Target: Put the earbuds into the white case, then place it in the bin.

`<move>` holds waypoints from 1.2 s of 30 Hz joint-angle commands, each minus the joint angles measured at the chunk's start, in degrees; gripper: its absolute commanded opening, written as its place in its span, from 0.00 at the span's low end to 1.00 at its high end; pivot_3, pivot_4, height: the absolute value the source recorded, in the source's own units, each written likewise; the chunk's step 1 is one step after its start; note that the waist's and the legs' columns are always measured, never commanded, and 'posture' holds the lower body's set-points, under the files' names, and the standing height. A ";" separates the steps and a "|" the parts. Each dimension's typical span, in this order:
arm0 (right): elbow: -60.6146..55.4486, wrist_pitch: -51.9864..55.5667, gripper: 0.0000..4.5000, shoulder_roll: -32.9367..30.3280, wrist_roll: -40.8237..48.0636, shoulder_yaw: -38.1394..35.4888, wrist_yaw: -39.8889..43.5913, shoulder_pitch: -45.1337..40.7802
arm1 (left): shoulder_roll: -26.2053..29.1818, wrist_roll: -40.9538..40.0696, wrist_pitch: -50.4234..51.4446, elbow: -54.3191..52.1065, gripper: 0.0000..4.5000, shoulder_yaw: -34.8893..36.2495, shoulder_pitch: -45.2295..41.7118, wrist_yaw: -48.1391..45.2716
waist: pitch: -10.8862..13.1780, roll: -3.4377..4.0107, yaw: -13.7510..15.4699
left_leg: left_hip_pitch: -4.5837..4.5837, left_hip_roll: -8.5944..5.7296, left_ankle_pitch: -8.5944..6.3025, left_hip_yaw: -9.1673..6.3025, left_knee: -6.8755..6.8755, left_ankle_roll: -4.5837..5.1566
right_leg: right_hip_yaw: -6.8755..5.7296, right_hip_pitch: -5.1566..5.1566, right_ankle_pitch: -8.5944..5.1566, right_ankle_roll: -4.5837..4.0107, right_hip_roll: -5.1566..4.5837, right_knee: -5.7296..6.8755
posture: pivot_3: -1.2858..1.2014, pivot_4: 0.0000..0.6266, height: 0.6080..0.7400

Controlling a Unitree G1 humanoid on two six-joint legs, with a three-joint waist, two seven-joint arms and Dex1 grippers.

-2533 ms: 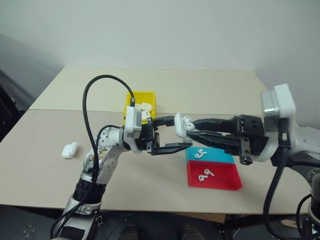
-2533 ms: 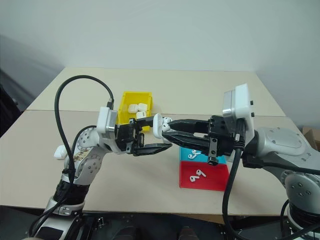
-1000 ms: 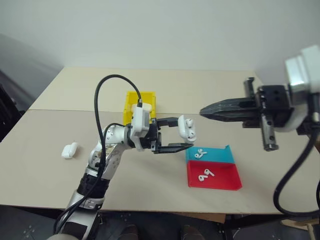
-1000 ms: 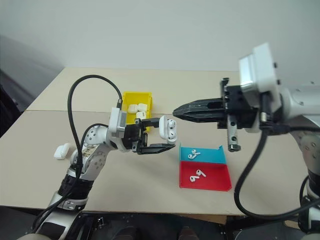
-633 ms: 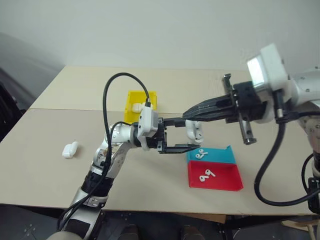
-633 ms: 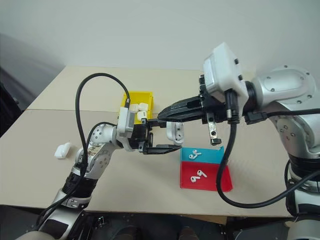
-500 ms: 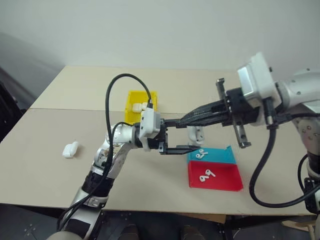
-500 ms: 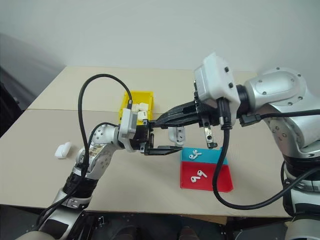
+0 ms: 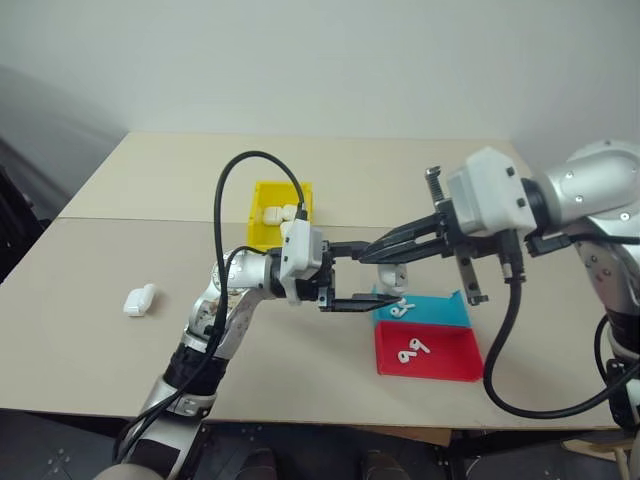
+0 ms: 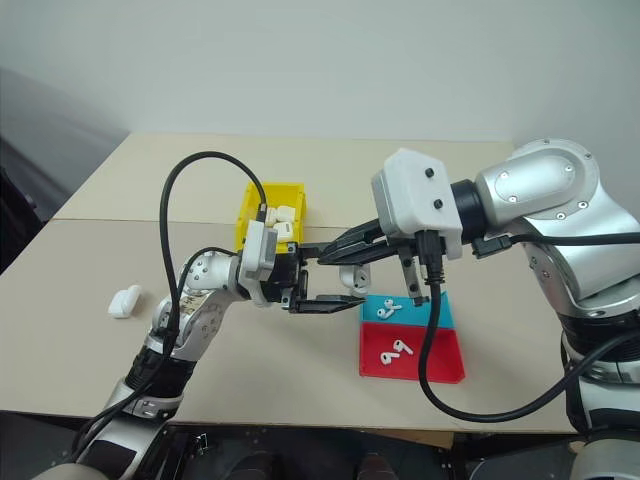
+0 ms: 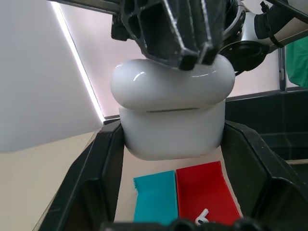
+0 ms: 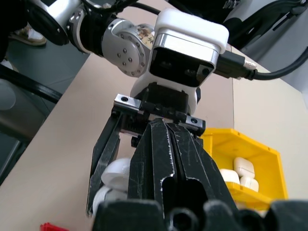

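Observation:
The white case [image 11: 173,115] is clamped between the two black fingers of my left gripper [image 9: 365,276], held above the table near its middle. Its lid stands open, tipped back on its hinge. My right gripper [image 9: 368,257] reaches in from the right with its fingers [image 12: 163,144] pressed together, and their tips are at the lid. Loose earbuds [image 9: 402,307] lie in the blue tray, and two more earbuds [image 9: 410,353] lie in the red tray. The yellow bin [image 9: 255,215] stands behind my left arm with white cases [image 9: 278,212] inside.
The blue tray [image 9: 440,312] and the red tray [image 9: 448,362] lie side by side just below and right of the grippers. Another white case [image 9: 138,299] lies alone on the table's left part. A black cable loops above my left arm.
My right gripper turned, came down a little and shut, with its tips at the case's lid. My left gripper kept the case where it was.

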 commanded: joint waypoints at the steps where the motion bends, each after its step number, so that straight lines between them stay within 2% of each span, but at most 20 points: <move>1: 0.16 -1.33 0.00 -1.84 -1.11 -2.86 0.85 0.51 | -0.20 -1.75 -1.62 -3.16 0.61 1.77 -0.18 0.06 | 0.00 0.00 0.01 | 0.00 0.00 0.00 0.00 0.00 0.00 | 0.00 0.00 0.00 0.00 0.00 0.00 | 0.52 0.24 1.00; 6: 0.88 -0.59 0.00 -0.88 1.81 -6.54 -0.58 -0.13 | -0.36 -2.12 -1.92 -3.33 0.61 2.16 0.32 0.43 | 0.00 0.00 -0.03 | 0.00 0.00 0.00 0.00 0.00 0.00 | 0.00 0.00 0.00 0.00 0.00 0.00 | 0.52 0.24 1.00; 9: 1.46 -2.30 0.00 -1.41 0.11 -6.57 -0.16 0.37 | -0.40 -2.25 -1.81 -3.50 0.61 2.23 0.45 0.64 | 0.00 0.00 -0.04 | 0.02 0.00 0.00 0.00 0.00 0.00 | 0.00 0.01 0.00 0.00 0.00 0.02 | 0.52 0.24 1.00; 15: 0.70 2.12 0.00 1.07 4.68 -6.81 -1.44 -3.04 | 0.28 -1.34 -1.21 -3.04 0.61 1.42 0.08 0.66 | 0.00 0.01 -0.09 | 0.02 0.00 0.00 0.01 0.00 0.00 | 0.02 -0.02 0.00 0.00 0.00 0.07 | 0.52 0.24 1.00; 25: -0.12 0.52 0.00 4.13 -2.25 0.79 -2.54 -2.01 | -0.92 -0.33 -1.48 -2.67 0.61 0.47 -1.13 1.17 | 0.00 0.01 -0.01 | 0.01 0.00 0.00 0.01 0.01 0.00 | 0.00 -0.01 0.00 0.00 0.00 0.06 | 0.52 0.24 1.00; 36: 0.54 -1.54 0.00 0.06 -4.25 -1.10 -0.49 0.76 | -0.43 -0.54 -1.60 -3.77 0.61 1.55 0.57 1.58 | 0.00 0.01 0.00 | 0.01 0.00 0.00 0.00 0.02 0.00 | 0.01 -0.01 0.00 0.00 0.00 0.07 | 0.52 0.24 1.00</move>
